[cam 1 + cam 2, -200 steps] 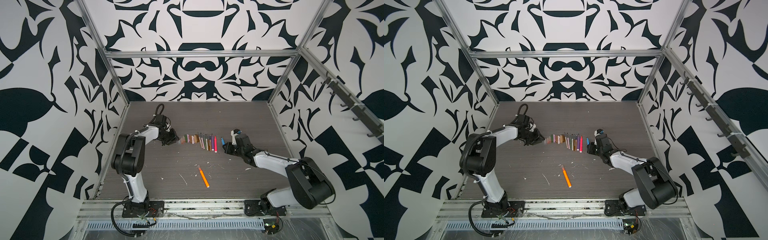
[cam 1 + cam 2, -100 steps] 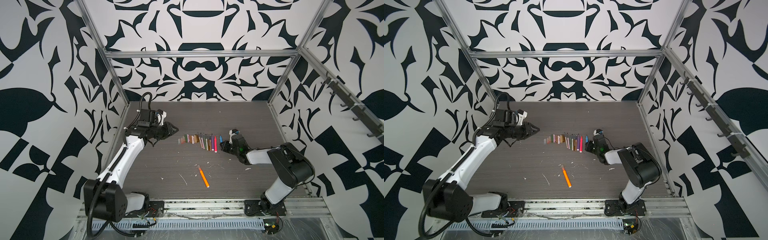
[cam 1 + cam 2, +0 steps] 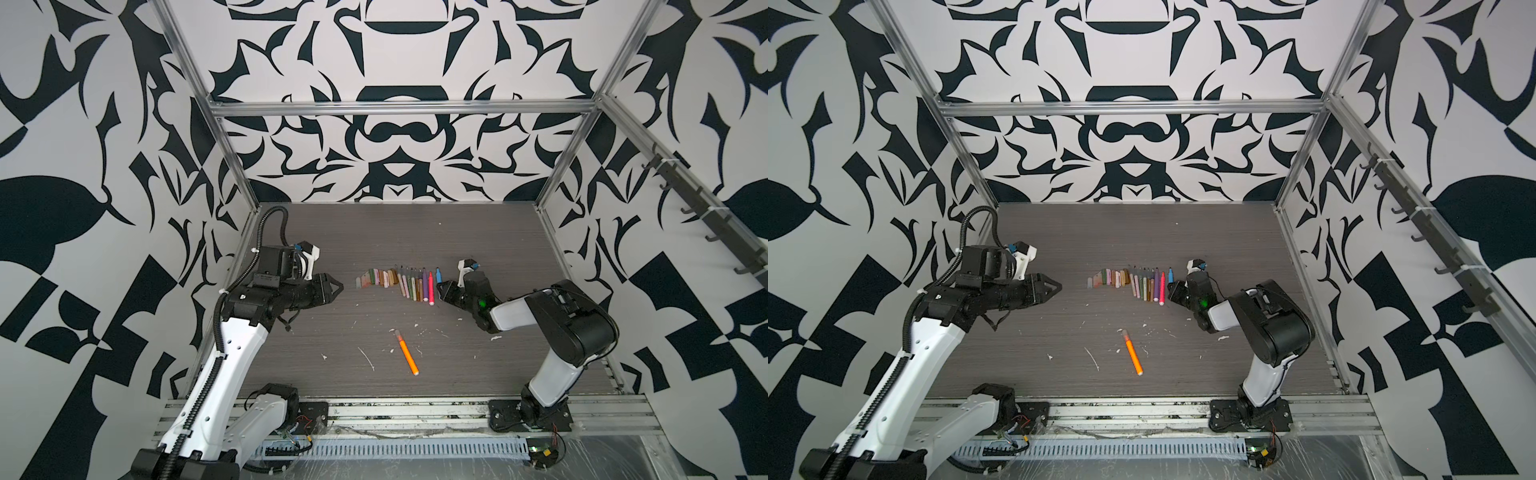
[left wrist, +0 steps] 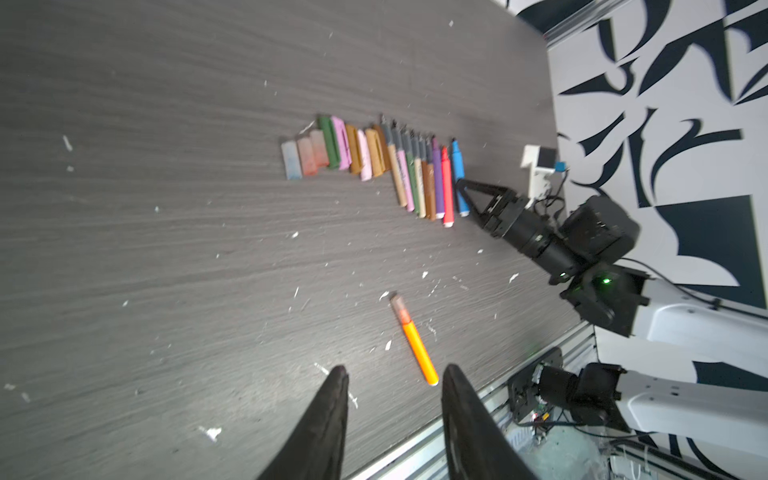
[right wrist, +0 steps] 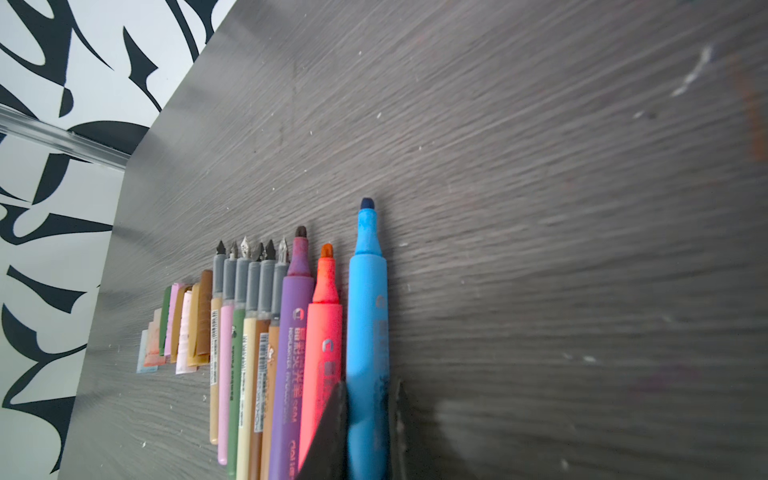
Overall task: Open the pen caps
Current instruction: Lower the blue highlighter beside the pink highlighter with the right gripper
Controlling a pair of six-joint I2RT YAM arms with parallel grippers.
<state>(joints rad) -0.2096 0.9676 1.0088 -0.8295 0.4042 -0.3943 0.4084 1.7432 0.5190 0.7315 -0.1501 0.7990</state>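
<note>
Several pen caps [image 3: 378, 277] lie side by side in a row at mid-table, also in the left wrist view [image 4: 340, 151]. Right of them lies a row of uncapped pens [image 3: 415, 286]. My right gripper [image 3: 443, 287] is shut on the blue pen [image 5: 368, 311] at the row's right end, low at the table. One finger [image 5: 332, 415] presses against the red pen beside it. An orange pen [image 3: 406, 352] lies alone nearer the front, a clear cap on its far end. My left gripper [image 3: 338, 286] hovers left of the caps, open and empty; its fingertips [image 4: 338, 374] frame bare table.
White flecks [image 3: 368, 359] are scattered over the grey wood table [image 3: 478, 232] around the orange pen. Metal frame posts and patterned walls close the sides and back. A metal rail [image 3: 415, 409] with both arm bases runs along the front edge.
My left gripper has drawn back leftward from the caps row, lifted, and opened wider. The right gripper stays at the blue pen while its arm has folded closer.
</note>
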